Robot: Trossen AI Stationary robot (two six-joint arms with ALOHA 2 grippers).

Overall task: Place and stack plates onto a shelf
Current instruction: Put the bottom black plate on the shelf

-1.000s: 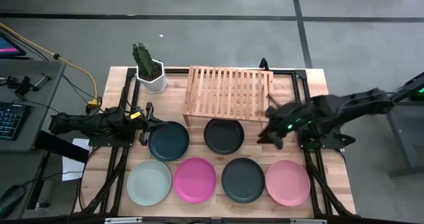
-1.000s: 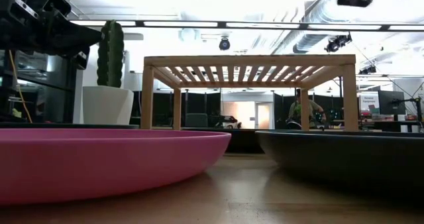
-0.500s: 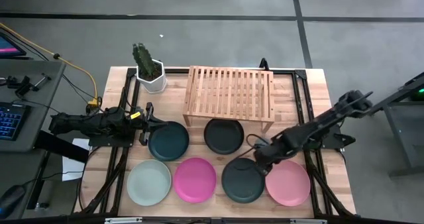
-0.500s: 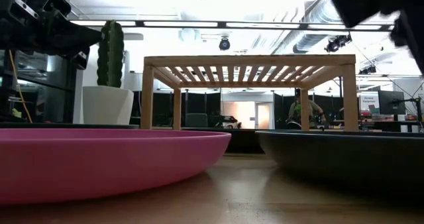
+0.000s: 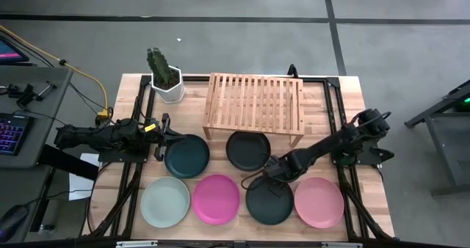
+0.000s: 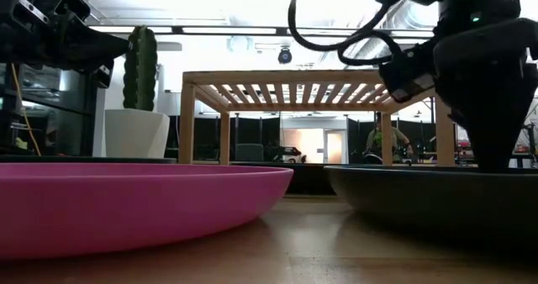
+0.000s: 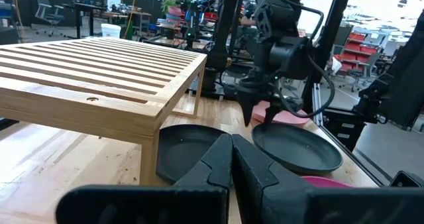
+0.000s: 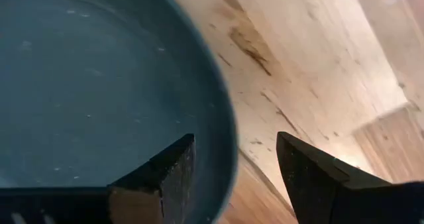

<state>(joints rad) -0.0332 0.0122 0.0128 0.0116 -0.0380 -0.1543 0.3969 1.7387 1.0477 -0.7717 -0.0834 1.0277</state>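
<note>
Six plates lie flat on the table in two rows: dark teal (image 5: 186, 155) and black (image 5: 247, 150) behind, pale mint (image 5: 165, 202), hot pink (image 5: 216, 199), dark grey-green (image 5: 269, 200) and light pink (image 5: 319, 202) in front. The slatted wooden shelf (image 5: 254, 101) stands behind them with nothing on it. My right gripper (image 8: 235, 151) is open, low over the far rim (image 8: 227, 134) of the dark grey-green plate, with one finger above the inside and one outside. My left gripper (image 7: 232, 159) is shut and waits at the left, beside the dark teal plate.
A white pot with a cactus (image 5: 166, 79) stands at the shelf's left far corner. Black frame rails (image 5: 345, 167) run along both sides of the table. A keyboard and cables (image 5: 11, 127) lie on a side desk to the left.
My right gripper has swung from beside the shelf's right near corner toward the table's near edge and left, and come down over the far rim of the dark grey-green plate. The plates have not moved.
</note>
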